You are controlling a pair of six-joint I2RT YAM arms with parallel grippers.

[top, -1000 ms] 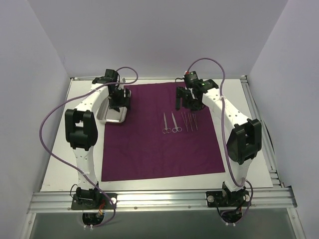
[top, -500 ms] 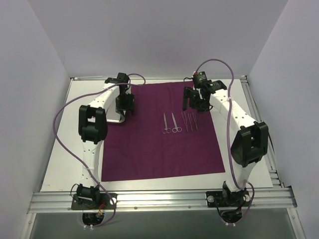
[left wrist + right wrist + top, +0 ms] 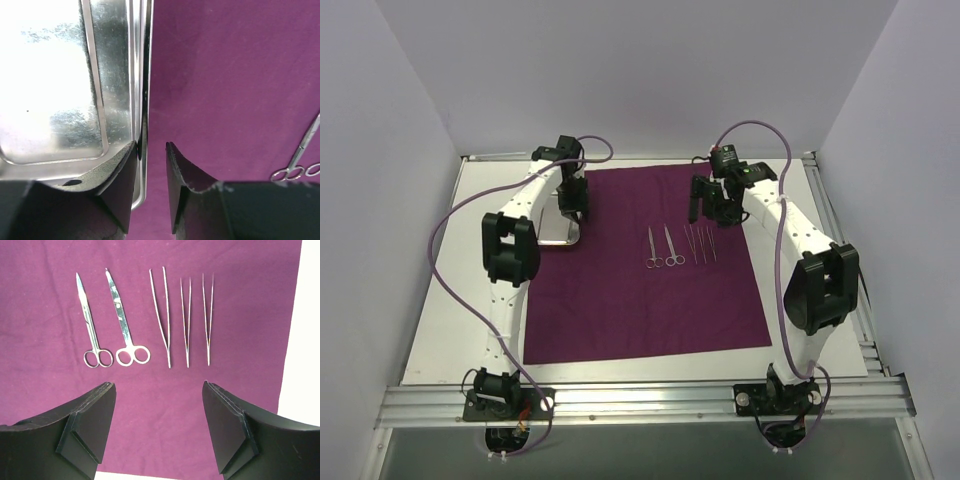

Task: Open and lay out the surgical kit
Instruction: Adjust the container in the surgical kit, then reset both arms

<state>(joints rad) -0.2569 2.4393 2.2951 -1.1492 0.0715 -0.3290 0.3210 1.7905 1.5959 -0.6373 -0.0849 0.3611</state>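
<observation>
The dark magenta cloth [image 3: 640, 310] lies spread flat on the table. The steel tray [image 3: 558, 232] sits at its far left edge. Two ring-handled scissors [image 3: 661, 249] and three tweezers [image 3: 700, 245] lie in a row at mid-cloth. My left gripper [image 3: 574, 207] is over the tray's right side. In the left wrist view the gripper [image 3: 151, 145] straddles the tray's rim [image 3: 143, 75], narrowly open, one finger inside the tray and the other over the cloth [image 3: 225, 75]. My right gripper [image 3: 706, 210] hovers behind the instruments, wide open and empty [image 3: 159, 385], with the scissors [image 3: 122, 322] and tweezers [image 3: 186, 320] ahead of it.
White table surface [image 3: 450, 330] borders the cloth on the left and right [image 3: 300, 340]. Grey walls enclose the back and sides. An aluminium rail [image 3: 640, 400] runs along the near edge by the arm bases. A scissors handle [image 3: 295, 162] shows at the right of the left wrist view.
My left arm swung right and back, bringing its gripper from over the tray's middle to its right rim. My right gripper shifted slightly right and toward the front. The instruments stayed put.
</observation>
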